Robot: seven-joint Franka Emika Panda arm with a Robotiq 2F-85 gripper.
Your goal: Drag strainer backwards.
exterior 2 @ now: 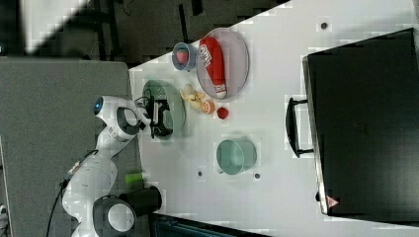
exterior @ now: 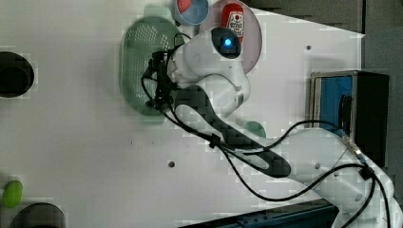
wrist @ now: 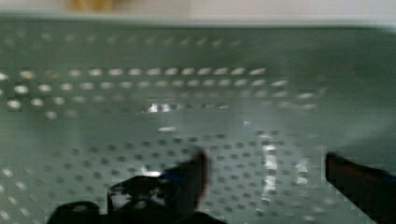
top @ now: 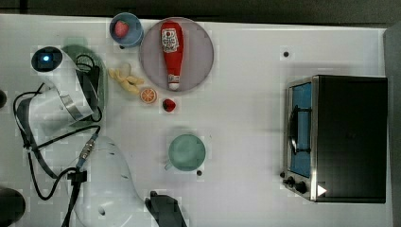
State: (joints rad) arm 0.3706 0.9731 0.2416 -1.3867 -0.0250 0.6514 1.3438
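We see a ketchup bottle point(top: 171, 53) lying on a grey-lilac plate point(top: 201, 54), a strawberry in a blue bowl point(top: 134, 34) beside it — and, well apart, a green cup point(top: 187, 152) and a toaster oven point(top: 347, 137).

- strainer point(top: 101, 82) at the top view's left, arm over it; gripper point(wrist: 266, 172) inside the bowl, jaws spread, nothing between them
- just beside its rim on the top view's right: pale food pieces point(top: 124, 79), orange slice point(top: 148, 95), red berry point(top: 169, 104)
- plate point(top: 201, 52) with ketchup bottle point(top: 171, 52), blue bowl point(top: 126, 29) further on
- green cup point(top: 187, 152) well apart; bare table point(top: 246, 118) up to toaster oven point(top: 340, 137)
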